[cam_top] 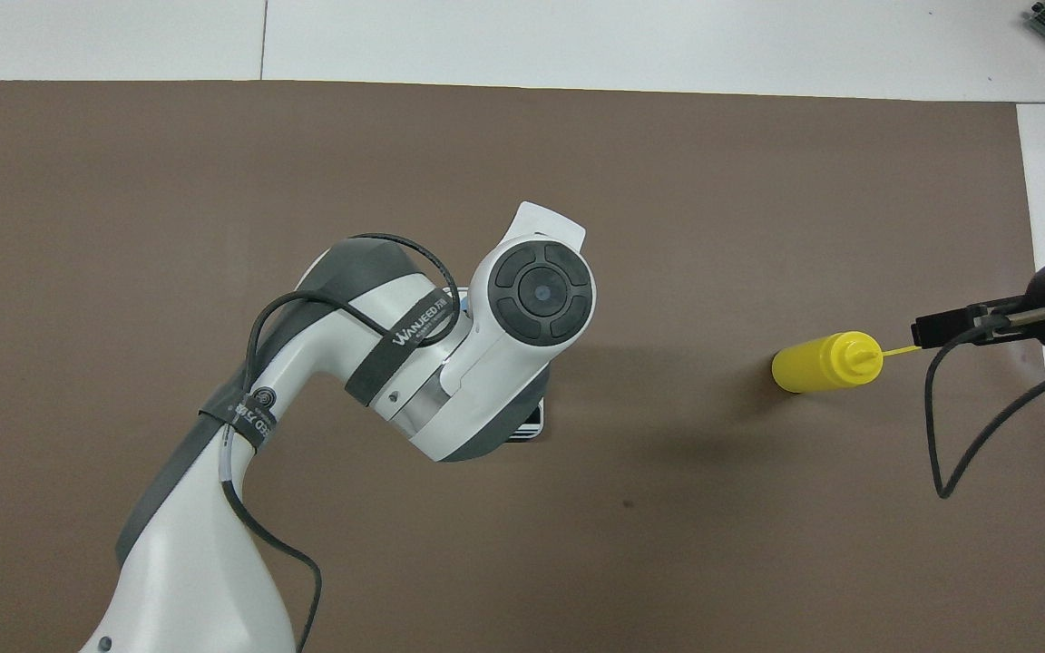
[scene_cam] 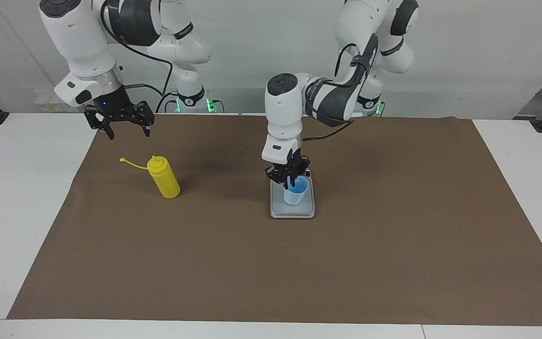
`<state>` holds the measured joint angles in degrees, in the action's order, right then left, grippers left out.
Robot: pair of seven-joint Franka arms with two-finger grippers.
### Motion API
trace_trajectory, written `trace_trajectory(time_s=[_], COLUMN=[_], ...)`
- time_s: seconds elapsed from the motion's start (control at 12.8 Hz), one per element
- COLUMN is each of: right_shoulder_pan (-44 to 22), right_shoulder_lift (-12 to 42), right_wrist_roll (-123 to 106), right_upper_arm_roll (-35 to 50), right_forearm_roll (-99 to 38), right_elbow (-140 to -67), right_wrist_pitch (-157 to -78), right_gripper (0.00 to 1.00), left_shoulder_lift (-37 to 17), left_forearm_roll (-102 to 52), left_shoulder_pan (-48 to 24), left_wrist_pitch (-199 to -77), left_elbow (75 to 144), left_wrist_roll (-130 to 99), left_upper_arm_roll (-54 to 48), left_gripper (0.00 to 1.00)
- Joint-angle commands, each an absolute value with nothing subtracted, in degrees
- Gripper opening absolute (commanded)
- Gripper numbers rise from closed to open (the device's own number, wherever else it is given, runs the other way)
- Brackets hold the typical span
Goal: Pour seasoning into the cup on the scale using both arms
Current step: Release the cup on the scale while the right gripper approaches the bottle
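**Staging done, pour not started**

Reading progress from how things sit:

- Cup (scene_cam: 296, 193) stands upright on the scale (scene_cam: 292, 212), mid-mat (scene_cam: 299, 273). From what shows, the placement step looks complete.
- Left gripper (scene_cam: 290, 178) points straight down, right at the cup's rim on the robots' side. Its jaws are part open, but I can't tell whether they grip the rim. The overhead view is no help, since the arm covers cup and scale.
- Seasoning bottle (scene_cam: 163, 182) stands on the mat toward the right arm's end of the table, well apart from the scale. Its cap strap (scene_cam: 132, 163) sticks out sideways. Nothing touches it.
- Right gripper (scene_cam: 129, 135) hangs in the air above the mat, near the bottle's strap. Its jaws are open and empty.

Left to do, my judgement:

- Right arm grasps the bottle.
- It carries the bottle over the cup, then tips or squeezes it.
- Left arm either steadies the cup or clears out.

I can't see into the cup well enough to say it holds no seasoning.
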<state>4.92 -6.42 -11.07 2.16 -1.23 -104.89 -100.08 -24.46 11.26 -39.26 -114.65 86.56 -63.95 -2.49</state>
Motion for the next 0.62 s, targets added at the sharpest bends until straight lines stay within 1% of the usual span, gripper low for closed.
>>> trace_trajectory(time_s=[0.0,0.31,0.54], right_shoulder_pan=[8.2,10.3,11.1], right_shoulder_lift=[-11.4,-15.8,-17.9], right_wrist_roll=[-20.4,-31.4,-39.7], right_upper_arm_roll=[2.0,1.8,1.5], right_forearm_roll=[-5.7,-8.9,-11.9], right_elbow=[-113.2,-122.0,-127.6], right_wrist_pitch=[-104.7,-109.1,-113.7], right_gripper=[1.00,1.00,1.00], left_shoulder_lift=[-26.0,-25.9,-25.2], left_forearm_roll=[11.1,9.8,9.9], left_shoulder_pan=[-39.6,-39.5,-39.1], left_wrist_pitch=[-112.6,-107.9,-102.6], left_elbow=[83.8,80.2,77.5], left_wrist_roll=[-64.5,-64.3,-63.1], left_upper_arm_roll=[-2.3,-2.3,-1.8], left_gripper=[0.23,0.23,0.22])
